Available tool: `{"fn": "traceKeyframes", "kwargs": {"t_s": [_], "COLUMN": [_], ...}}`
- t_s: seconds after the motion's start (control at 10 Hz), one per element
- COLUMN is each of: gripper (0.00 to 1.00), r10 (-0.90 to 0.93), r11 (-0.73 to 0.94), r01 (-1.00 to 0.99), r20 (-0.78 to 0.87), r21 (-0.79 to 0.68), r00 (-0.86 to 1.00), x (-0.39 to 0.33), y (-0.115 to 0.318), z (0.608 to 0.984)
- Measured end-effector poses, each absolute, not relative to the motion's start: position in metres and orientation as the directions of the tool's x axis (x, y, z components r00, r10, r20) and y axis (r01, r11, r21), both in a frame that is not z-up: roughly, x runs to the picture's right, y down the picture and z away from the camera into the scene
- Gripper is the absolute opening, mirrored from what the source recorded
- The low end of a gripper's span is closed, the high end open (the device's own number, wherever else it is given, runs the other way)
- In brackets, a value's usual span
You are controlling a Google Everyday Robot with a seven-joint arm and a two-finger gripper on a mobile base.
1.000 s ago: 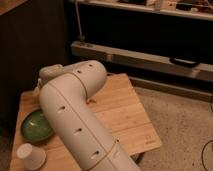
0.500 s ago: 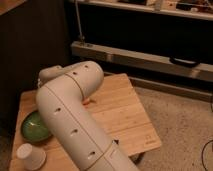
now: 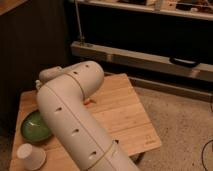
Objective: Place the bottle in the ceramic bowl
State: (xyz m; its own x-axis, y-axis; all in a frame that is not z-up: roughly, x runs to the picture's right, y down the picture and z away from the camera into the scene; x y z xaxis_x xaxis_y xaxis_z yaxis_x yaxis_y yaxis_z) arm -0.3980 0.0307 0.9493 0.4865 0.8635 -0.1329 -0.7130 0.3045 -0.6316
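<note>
on the wooden table (image 3: 127, 117), at its near left corner, a white paper cup (image 3: 31, 156) stands upside down. just behind it, close to the left edge, sits the green bowl (image 3: 34, 127), part of its right side covered by the arm. the big white arm (image 3: 75, 120) rises from the bottom of the view and bends at a rounded elbow over the middle of the table, then reaches back toward the left. the gripper (image 3: 39, 84) is at that far left end, above the back left part of the table; only a small bit of it shows past the arm, and i cannot tell how it stands or whether it holds anything. the bottle cannot be seen; a small orange-red bit (image 3: 88, 101) peeks out beside the arm. to the right lies speckled floor (image 3: 180, 120), and behind the table runs a dark shelf unit (image 3: 145, 55).
</note>
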Motion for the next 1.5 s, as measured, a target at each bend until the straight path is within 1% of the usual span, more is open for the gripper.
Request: {"fn": "traceKeyframes", "kwargs": {"t_s": [0.2, 0.4, 0.8, 1.0, 1.1, 1.2, 1.4, 1.5], "gripper": [0.09, 0.09, 0.09, 0.09, 0.09, 0.09, 0.09, 0.09], "r10": [0.889, 0.91, 0.945, 0.948, 0.942, 0.936, 0.919, 0.903], "r11": [0.243, 0.197, 0.14, 0.172, 0.223, 0.253, 0.311, 0.349], "r01": [-0.671, -0.622, -0.561, -0.523, -0.48, -0.448, -0.383, -0.343], "r20": [-0.116, -0.094, -0.06, -0.004, 0.061, 0.1, 0.172, 0.214], "r21": [-0.701, -0.757, -0.816, -0.835, -0.848, -0.857, -0.87, -0.872], "r00": [0.444, 0.403, 0.323, 0.317, 0.331, 0.337, 0.356, 0.374], "x": [-0.369, -0.331, -0.236, -0.219, -0.22, -0.222, -0.225, -0.232], "y": [0.022, 0.009, -0.002, -0.009, -0.015, -0.015, -0.001, 0.014], "z": [0.935, 0.911, 0.881, 0.857, 0.828, 0.808, 0.772, 0.752]}}
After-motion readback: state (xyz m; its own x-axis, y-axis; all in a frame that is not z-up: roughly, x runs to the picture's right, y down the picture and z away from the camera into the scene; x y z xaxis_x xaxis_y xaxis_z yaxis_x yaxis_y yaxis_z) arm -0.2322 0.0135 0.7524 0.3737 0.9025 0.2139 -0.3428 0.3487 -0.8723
